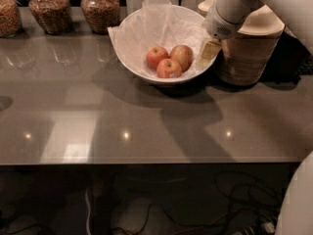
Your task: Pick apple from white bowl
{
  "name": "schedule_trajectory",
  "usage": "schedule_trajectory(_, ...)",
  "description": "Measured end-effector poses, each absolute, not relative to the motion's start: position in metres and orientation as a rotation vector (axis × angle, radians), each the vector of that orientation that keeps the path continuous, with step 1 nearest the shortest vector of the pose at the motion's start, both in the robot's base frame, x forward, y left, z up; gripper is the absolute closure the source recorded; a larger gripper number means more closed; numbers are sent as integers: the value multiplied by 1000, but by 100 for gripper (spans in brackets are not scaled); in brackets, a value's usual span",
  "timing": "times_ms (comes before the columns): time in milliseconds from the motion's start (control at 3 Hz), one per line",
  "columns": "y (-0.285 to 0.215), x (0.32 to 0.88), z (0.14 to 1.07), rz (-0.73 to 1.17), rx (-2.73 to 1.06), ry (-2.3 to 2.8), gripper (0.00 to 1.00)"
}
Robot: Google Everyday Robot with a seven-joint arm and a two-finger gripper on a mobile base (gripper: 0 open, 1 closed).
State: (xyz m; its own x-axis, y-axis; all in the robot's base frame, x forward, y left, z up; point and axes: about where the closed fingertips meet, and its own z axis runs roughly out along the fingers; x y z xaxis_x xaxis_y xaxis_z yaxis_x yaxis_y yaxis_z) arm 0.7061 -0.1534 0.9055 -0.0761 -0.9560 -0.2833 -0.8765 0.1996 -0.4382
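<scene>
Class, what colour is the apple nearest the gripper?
The apple is yellowish-tan, blushed red (camera view); gripper at the white bowl's right edge.
</scene>
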Motion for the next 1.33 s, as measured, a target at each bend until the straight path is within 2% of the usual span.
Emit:
schedule_trajectory(333,-156,708,913,-183,-1659,1992,21)
schedule_trajectory(1000,-150,711,929,-112,-1557,1990,30)
schedule_trajectory(1333,-142,711,929,-71,-1538,1981,43)
